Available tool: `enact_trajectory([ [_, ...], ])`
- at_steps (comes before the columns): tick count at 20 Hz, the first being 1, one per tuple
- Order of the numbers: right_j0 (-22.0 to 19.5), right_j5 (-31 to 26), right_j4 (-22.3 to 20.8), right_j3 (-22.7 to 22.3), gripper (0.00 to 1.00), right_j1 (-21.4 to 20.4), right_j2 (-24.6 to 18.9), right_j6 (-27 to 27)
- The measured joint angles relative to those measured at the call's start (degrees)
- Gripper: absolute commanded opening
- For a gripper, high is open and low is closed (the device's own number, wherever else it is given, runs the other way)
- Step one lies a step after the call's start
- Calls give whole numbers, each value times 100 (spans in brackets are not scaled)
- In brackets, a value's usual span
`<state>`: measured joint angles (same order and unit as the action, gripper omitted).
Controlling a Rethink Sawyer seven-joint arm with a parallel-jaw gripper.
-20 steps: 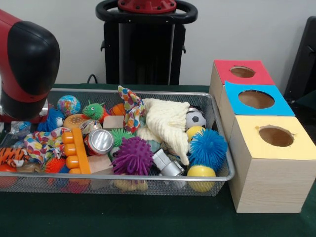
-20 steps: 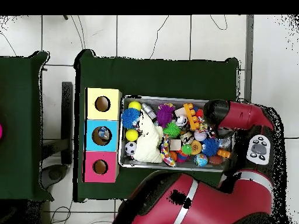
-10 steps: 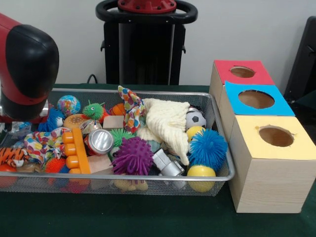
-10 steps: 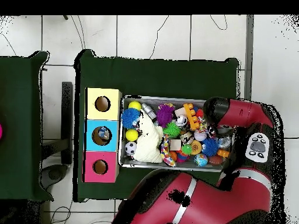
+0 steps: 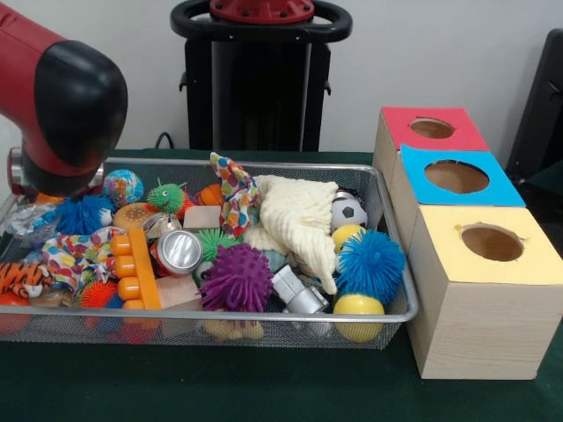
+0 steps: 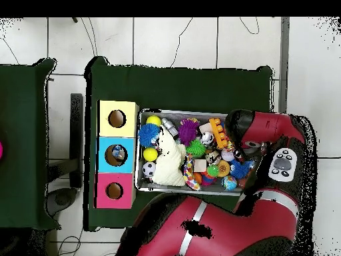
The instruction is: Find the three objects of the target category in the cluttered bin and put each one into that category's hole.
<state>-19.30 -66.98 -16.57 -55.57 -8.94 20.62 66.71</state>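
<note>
From the front, the red and black arm point(image 5: 62, 97) fills the upper left corner and hangs over the left end of the wire bin point(image 5: 387, 312). Its pincer is hidden behind the arm's bulk, so I cannot tell how it stands. The bin is heaped with toys. A purple spiky ball point(image 5: 236, 278) sits near the front rim, with a silver can point(image 5: 179, 251) just to its left and an orange block point(image 5: 135, 268) beside that. A cream cloth point(image 5: 299, 220) lies across the middle. At the right end are a blue fuzzy ball point(image 5: 369, 262), a yellow ball point(image 5: 358, 308) and a small soccer ball point(image 5: 348, 211). Just right of the bin stand three wooden boxes in a row, each with a round hole in its top: yellow point(image 5: 491, 243) nearest, blue point(image 5: 456, 177) behind it, red point(image 5: 431, 128) farthest.

From above, the arm point(image 6: 263, 130) covers the bin's right end. The three boxes point(image 6: 116, 154) touch the bin's point(image 6: 200, 111) left side, and something small shows inside the blue one's hole point(image 6: 116, 155).
</note>
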Motion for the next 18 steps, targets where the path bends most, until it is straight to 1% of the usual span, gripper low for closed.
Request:
enact_trajectory([
  [4, 141, -332, -85, 1, 100, 8, 160, 0],
  [11, 142, -327, -96, -4, 100, -35, 184, 0],
  [16, 56, 17, -98, -22, 100, -134, 165, 0],
  [17, 4, 247, -95, -27, 100, -159, 143, 0],
  [18, -16, 319, -95, -29, 100, -166, 131, 0],
])
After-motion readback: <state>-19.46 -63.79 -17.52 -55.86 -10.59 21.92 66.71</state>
